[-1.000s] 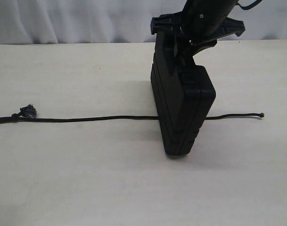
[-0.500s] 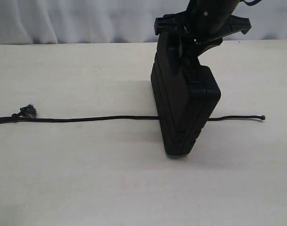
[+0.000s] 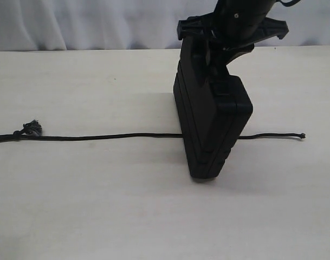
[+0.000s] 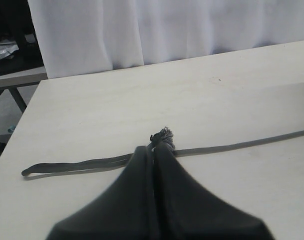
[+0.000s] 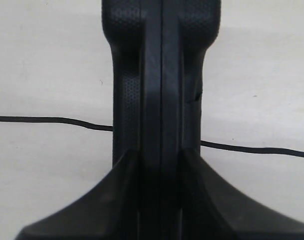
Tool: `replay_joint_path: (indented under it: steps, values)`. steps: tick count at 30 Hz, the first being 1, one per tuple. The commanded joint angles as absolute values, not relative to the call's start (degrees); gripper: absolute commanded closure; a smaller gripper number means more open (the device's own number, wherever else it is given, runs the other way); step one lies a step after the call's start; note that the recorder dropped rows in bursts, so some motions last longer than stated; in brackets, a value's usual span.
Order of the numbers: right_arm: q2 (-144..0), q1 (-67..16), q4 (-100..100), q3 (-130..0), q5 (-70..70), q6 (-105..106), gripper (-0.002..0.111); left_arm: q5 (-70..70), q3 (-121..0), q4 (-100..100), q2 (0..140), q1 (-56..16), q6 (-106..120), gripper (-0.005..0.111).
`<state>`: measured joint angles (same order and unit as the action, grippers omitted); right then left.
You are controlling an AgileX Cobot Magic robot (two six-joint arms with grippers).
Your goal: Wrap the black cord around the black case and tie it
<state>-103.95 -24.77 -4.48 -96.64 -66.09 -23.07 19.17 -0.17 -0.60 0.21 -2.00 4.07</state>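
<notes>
I see the case (image 3: 211, 127) standing on a narrow edge on the table (image 3: 99, 211), leaning slightly; my right gripper (image 3: 221, 43) is clamped on the case's top end; the cord (image 3: 99, 137) lies straight, crossing under the case; its tip (image 3: 301, 135) lies right of the case, its frayed knot (image 3: 29, 128) well left of the case; my left gripper (image 4: 154, 152) has its fingers pressed together, holding nothing I can see.

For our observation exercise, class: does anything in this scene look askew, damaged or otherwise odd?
Two things. The black case stands on a narrow edge and leans, with the right gripper clamping its top. On the black cord, the knot at the left of the exterior view looks frayed and grey.
</notes>
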Motion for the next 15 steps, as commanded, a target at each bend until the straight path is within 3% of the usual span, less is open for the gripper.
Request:
replay_joint_path:
  steps: [1,15]
  values:
    - [-103.08,-24.81,-3.85,-96.88,-66.38,-22.72,0.104,18.61,0.0,-0.49,0.0,-2.07,3.87,0.107]
    - [-103.08,-24.81,-3.73,-96.88,-67.11,-22.72,0.104,18.38,0.0,0.0,0.0,-2.07,4.61,0.107]
